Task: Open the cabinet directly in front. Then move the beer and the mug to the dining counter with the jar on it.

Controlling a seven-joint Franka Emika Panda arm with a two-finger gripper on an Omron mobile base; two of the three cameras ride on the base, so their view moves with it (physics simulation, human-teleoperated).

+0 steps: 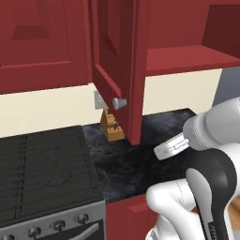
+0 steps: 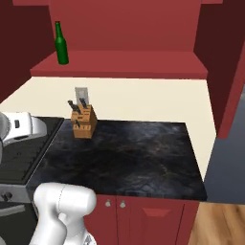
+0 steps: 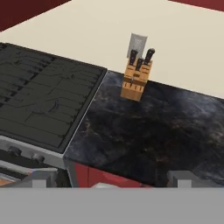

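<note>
The cabinet (image 2: 119, 64) stands open, door (image 1: 112, 61) swung wide, and the beer (image 2: 61, 44) is upright at the left end of its red shelf. Below, a knife block (image 2: 83, 122) sits on the black table (image 2: 124, 158) beside the stove (image 3: 43, 105). Gripper (image 3: 111, 179) high, back in front of the table edge, fingertips (image 3: 41, 178) apart, seemingly holding nothing
</note>
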